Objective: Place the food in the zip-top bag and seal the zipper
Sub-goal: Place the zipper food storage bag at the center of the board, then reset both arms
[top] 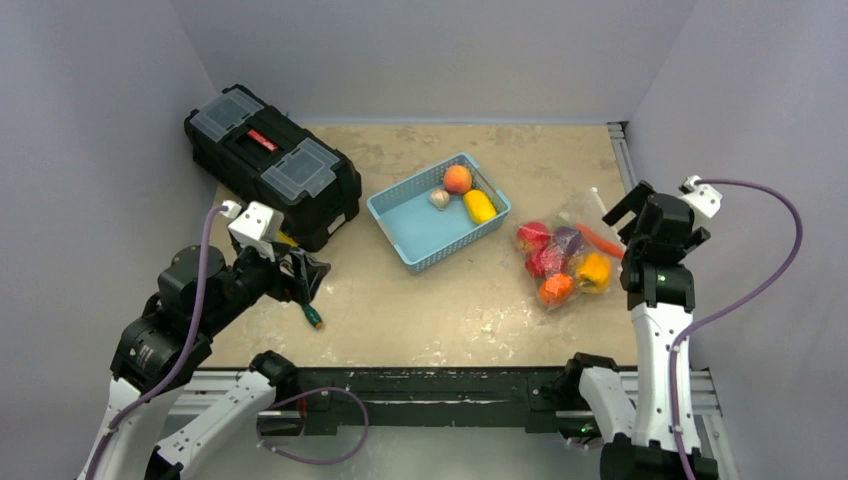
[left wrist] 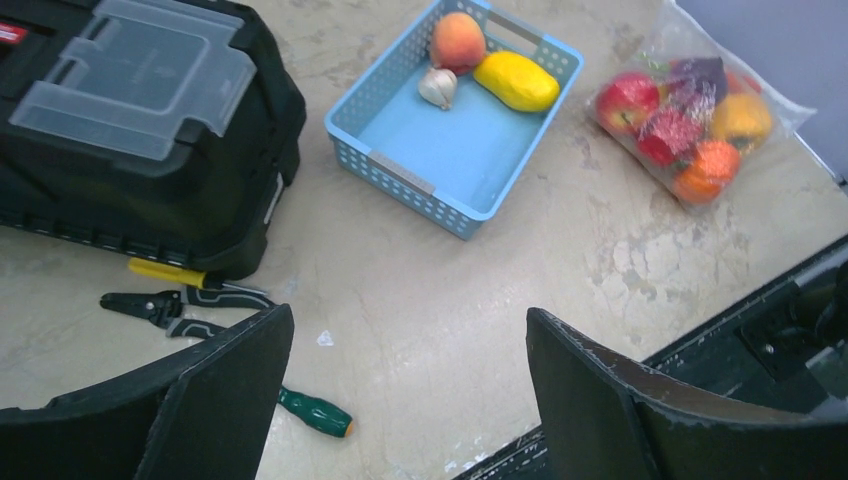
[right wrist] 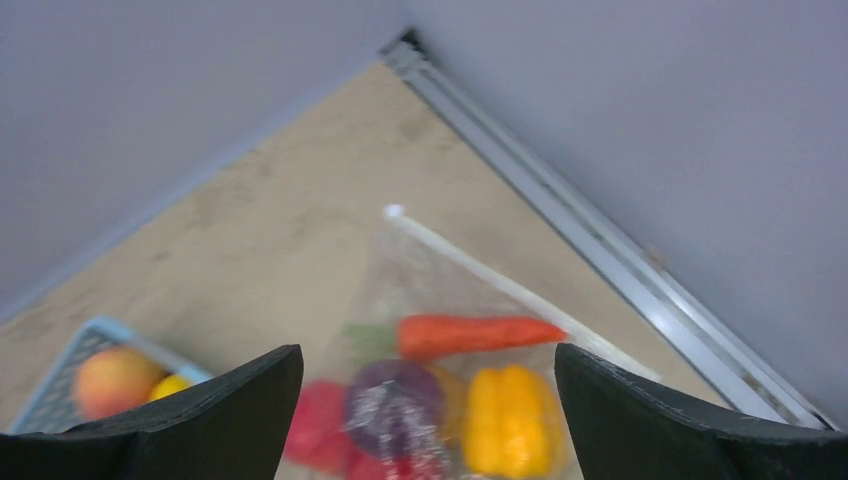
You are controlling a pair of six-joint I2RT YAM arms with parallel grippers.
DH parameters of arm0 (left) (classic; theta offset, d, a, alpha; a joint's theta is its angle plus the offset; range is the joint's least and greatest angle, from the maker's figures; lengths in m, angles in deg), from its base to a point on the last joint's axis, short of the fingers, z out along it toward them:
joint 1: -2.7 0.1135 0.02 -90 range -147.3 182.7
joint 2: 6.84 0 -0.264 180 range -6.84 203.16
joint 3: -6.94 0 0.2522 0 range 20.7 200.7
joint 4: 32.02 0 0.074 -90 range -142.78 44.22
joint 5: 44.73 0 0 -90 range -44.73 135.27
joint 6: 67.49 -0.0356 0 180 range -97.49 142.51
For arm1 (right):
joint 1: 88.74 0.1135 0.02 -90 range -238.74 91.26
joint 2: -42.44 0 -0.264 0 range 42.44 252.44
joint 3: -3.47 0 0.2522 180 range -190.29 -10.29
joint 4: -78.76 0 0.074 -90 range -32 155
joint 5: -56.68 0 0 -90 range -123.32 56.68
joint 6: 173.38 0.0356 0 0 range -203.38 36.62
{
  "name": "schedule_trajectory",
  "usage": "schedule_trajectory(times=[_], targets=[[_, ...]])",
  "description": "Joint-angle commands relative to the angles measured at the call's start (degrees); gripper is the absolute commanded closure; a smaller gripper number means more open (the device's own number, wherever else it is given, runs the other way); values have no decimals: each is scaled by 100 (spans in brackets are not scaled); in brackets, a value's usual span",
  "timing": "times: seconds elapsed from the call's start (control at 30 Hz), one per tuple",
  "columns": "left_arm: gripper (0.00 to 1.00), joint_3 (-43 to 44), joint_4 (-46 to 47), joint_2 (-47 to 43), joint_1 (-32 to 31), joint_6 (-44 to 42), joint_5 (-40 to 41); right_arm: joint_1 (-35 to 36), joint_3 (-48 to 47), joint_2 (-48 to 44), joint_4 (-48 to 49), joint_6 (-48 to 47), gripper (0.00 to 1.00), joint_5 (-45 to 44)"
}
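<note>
The clear zip-top bag [top: 575, 215] lies at the right of the table and holds several foods: a red apple [top: 532, 235], a purple piece [top: 567, 240], a carrot [top: 600, 240], a yellow pepper [top: 593, 270] and an orange piece [top: 555, 289]. Its zipper [right wrist: 480, 270] is a pale strip along the far edge. A peach [top: 457, 178], a garlic [top: 439, 198] and a yellow fruit [top: 479, 206] lie in the blue basket [top: 420, 235]. My right gripper [top: 625, 210] is open and empty above the bag [right wrist: 420, 260]. My left gripper [top: 305, 275] is open and empty at the left.
A black toolbox [top: 270, 165] stands at the back left. A green-handled screwdriver [top: 312, 318] and hand tools [left wrist: 170, 290] lie beside it, near my left gripper [left wrist: 410, 390]. A metal rail [top: 622, 150] and grey walls bound the table.
</note>
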Motion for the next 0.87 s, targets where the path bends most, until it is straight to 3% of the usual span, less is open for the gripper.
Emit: schedule_trajectory(times=[0.0,0.1,0.2,0.3,0.47,0.67,0.83], targets=[[11,360,337,-272,12,285,750,595,-859,-238,53,-317,1,1544],[10,453,469,-494,13,354,1055,612,-1019,-578,714,-444,1,3124],[6,476,623,-801,10,357,1422,612,-850,-1170,1821,-336,1,3622],[3,456,806,-1078,10,334,1725,612,-770,-1589,2252,-307,1,3292],[3,368,1137,-1400,16,222,2080,612,-1231,-1439,1611,-277,1,2424],[3,363,1233,-1446,14,135,2180,612,-1029,-1567,1508,-30,1,1951],[3,293,1197,-1430,9,224,2077,612,-984,-1300,1481,-214,1,2457]])
